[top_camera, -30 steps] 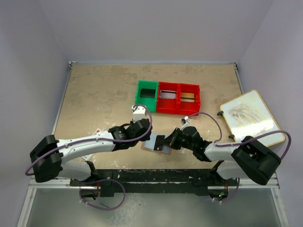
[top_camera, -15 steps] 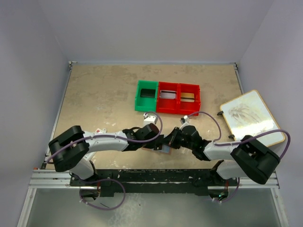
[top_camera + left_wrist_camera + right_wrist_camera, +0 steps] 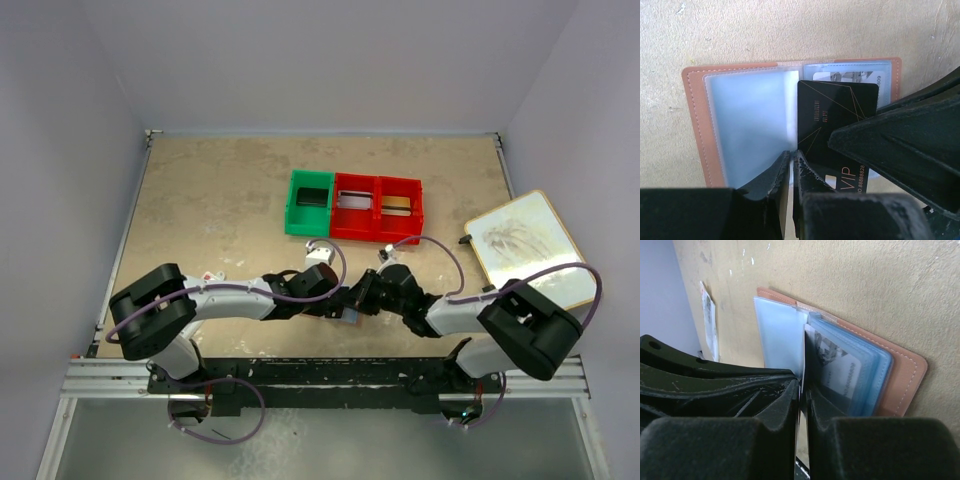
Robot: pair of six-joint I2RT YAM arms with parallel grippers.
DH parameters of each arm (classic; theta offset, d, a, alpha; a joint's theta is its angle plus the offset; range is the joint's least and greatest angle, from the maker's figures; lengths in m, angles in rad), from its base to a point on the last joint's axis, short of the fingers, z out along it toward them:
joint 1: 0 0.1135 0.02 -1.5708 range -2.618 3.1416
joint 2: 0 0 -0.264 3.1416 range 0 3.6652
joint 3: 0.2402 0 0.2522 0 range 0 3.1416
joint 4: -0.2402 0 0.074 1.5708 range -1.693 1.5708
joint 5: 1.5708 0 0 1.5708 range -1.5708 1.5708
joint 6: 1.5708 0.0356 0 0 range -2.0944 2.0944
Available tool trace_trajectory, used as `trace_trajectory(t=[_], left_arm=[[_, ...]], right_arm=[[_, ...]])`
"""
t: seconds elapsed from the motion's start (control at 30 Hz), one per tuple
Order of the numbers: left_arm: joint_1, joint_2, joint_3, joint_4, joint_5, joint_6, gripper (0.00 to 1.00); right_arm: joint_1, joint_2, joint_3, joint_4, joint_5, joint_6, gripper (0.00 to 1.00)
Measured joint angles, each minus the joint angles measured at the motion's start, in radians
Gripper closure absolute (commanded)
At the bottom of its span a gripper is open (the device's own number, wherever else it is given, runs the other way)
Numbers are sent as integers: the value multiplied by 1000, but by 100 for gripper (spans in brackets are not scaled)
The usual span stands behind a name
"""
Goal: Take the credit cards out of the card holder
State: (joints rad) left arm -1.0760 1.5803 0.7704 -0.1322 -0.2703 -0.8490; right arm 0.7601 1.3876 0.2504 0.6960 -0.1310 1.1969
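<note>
The card holder [image 3: 695, 125] lies open and flat on the table, with a reddish-brown rim and blue-grey clear sleeves. A black VIP card [image 3: 835, 107] sticks partway out of its right-hand sleeves, and a pale printed card [image 3: 847, 76] stays in a sleeve behind it. My right gripper [image 3: 802, 390] is shut on the black card's edge, and its fingers [image 3: 900, 145] cross the left wrist view. My left gripper [image 3: 791, 156] is shut, tips down at the holder's middle fold beside the card. In the top view both grippers [image 3: 345, 300] meet over the holder and hide most of it.
A green bin [image 3: 309, 202] and two red bins [image 3: 378, 208] stand behind the grippers. A white wood-rimmed board [image 3: 528, 245] lies at the right. A small white packet [image 3: 207, 277] lies by the left arm and shows in the right wrist view [image 3: 710, 325].
My left gripper has moved right, from beside the holder to over it, meeting the right gripper. The right gripper has stayed on the black card.
</note>
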Motion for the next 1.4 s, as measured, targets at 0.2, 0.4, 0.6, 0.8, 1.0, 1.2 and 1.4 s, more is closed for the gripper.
trace_trajectory(t=[0.2,0.4,0.6,0.8,1.0,1.2,1.4], left_arm=[[-2,0,0,-1,-12,0,96],[-4,-37,-10,-38,-84,0,96],[-4,-120,-23,-77,-153,0,96],[-4,-183,-23,-95,-195,2,88],[7,-267,-11,-180,-270,27,52],[165,-370,58,-304,-261,103,31],[333,-460,166,-410,-297,211,26]], right_arm=[[0,10,0,11,-6,0,100],[0,-95,2,-71,23,-22,100],[0,-266,3,-161,73,-100,100],[0,-435,3,-200,122,-193,100],[0,-513,6,-197,159,-324,100],[0,-449,72,-173,160,-474,100],[0,-372,146,-160,140,-615,100]])
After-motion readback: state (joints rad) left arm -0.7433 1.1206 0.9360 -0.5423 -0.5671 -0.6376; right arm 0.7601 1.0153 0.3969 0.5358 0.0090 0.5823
